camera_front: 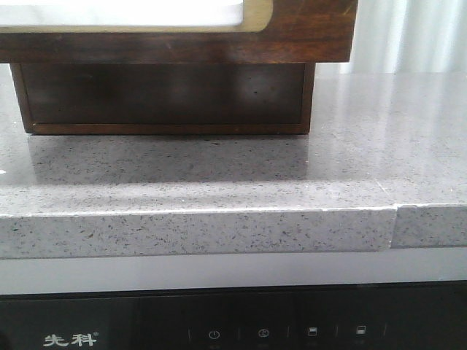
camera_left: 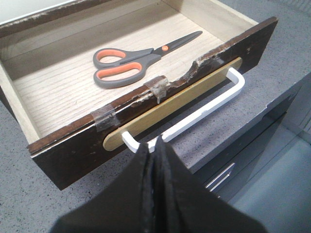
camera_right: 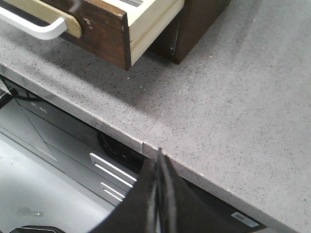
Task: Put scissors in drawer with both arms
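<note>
Setting: a grey speckled stone desk (camera_front: 219, 182) with a dark appliance panel below its front edge; a dark brown wooden cabinet (camera_front: 168, 102) stands on it.

Task item: the scissors (camera_left: 129, 63) lie flat on the pale wood floor inside the drawer (camera_left: 77, 150), blades closed. Their long axis runs roughly along the drawer's width, at a slight angle to the front board, with the orange-lined loops at one end and the blade tips at the other. They touch no wall of the drawer. Placement appears complete.

Drawer: pulled well out of the cabinet and overhanging the desk. Its front board is chipped along the top edge and patched with clear tape (camera_left: 104, 119). A white handle (camera_left: 194, 114) is mounted across a brass-coloured plate (camera_left: 170, 104) on the front.

Left gripper (camera_left: 156, 145): fingers pressed together, holding nothing. It sits just in front of the drawer face, at or very near one end of the white handle; contact cannot be confirmed. The scissors lie beyond it, over the front board.

Right gripper (camera_right: 159, 160): likewise closed and empty, off the desk edge, well apart from the drawer's corner.

Assessment: the remaining step is judged to be pushing the drawer shut. The left arm is the nearer and faces the drawer front, so the push would run from the gripper toward the cabinet, across the scissors' long axis. Risk: an off-centre push near the handle end may skew the drawer in its opening.
</note>
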